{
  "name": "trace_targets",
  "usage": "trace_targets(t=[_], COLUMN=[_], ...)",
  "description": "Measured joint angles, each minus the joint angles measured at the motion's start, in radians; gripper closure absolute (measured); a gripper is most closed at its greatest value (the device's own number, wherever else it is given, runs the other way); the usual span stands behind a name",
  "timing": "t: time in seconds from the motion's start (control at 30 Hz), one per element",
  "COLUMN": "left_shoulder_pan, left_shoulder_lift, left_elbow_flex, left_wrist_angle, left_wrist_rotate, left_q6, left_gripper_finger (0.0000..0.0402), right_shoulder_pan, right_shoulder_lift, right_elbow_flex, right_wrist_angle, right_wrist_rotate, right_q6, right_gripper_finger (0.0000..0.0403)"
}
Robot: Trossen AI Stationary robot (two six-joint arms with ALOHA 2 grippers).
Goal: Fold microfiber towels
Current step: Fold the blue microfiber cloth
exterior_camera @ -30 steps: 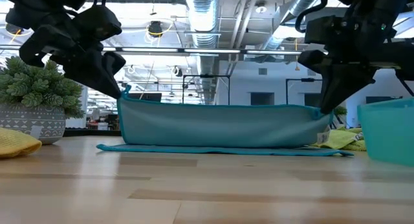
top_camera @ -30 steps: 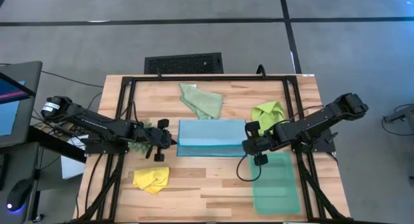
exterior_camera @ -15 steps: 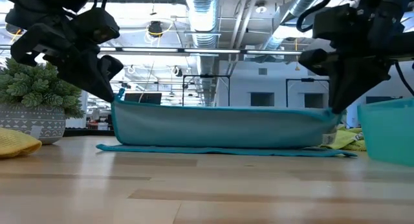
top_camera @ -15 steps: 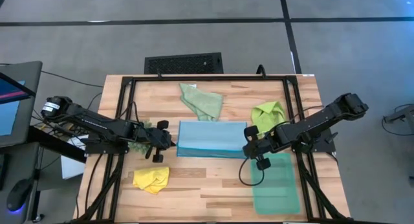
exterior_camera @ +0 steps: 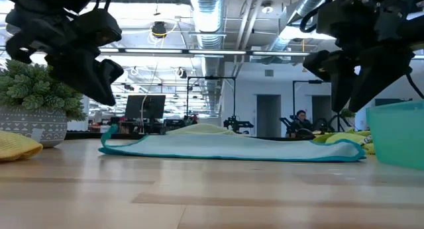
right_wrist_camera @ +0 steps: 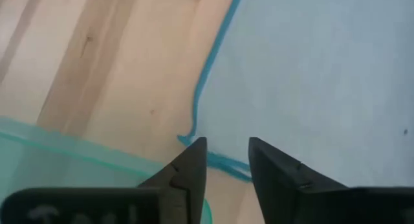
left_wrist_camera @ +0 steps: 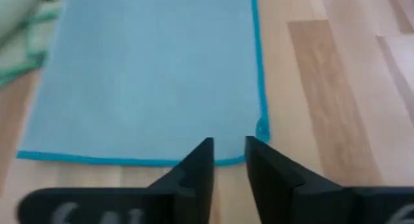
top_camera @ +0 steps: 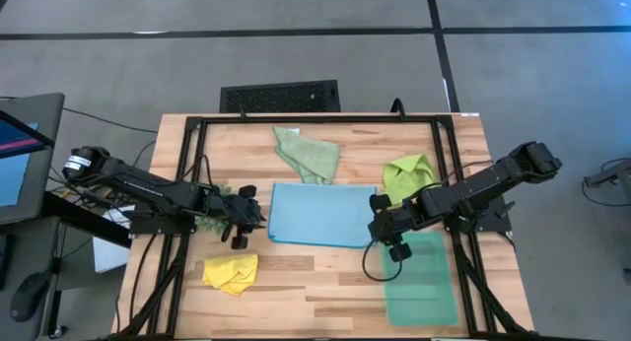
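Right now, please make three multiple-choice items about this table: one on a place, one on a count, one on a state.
1. The yellow towel lies near which table edge?
A. front left
B. back right
C. centre

2. How many towels show in the high view?
A. two
B. four
C. six

3. The light blue towel is:
A. lifted
B. crumpled
C. lying flat

Key: 1 A, it lies in front of the left gripper. 2 B, adding the sage towel and lime towel. 3 C, spread out, both jaws open, the right gripper empty.
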Motion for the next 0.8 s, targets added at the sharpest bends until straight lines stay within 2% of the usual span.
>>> trace_targets(t=[0.1, 0.2, 0.33, 0.53, 0.63, 0.8], left_shoulder_pan=[0.0, 0.001, 0.024, 0.066, 0.076, 0.054], left_shoulder_lift=[-0.003, 0.005, 0.086, 0.304, 0.387, 0.397], left_elbow_flex=[0.03, 0.029, 0.021, 0.021, 0.051, 0.131], left_wrist_angle=[-0.053, -0.008, 0.128, 0.283, 0.198, -0.062], left_wrist_rotate=[-0.006, -0.033, -0.034, -0.096, -0.061, -0.015], left_q6=[-0.009, 0.011, 0.034, 0.042, 0.047, -0.022], left_gripper_finger=[0.0282, 0.0268, 0.0276, 0.0304, 0.0314, 0.0325], right_shoulder_pan=[-0.017, -0.05, -0.127, -0.229, -0.248, -0.21], right_shoulder_lift=[0.0, 0.012, 0.071, 0.213, 0.275, 0.357], right_elbow_flex=[0.0, 0.0, 0.0, 0.001, 0.011, 0.066], right_wrist_angle=[0.003, 0.021, 0.074, 0.147, 0.178, 0.246], right_wrist_rotate=[0.0, 0.0, 0.0, -0.03, -0.055, -0.112], right_q6=[0.007, 0.007, 0.034, 0.037, 0.058, 0.066], right_gripper_finger=[0.0251, 0.0253, 0.0269, 0.0303, 0.0318, 0.0332])
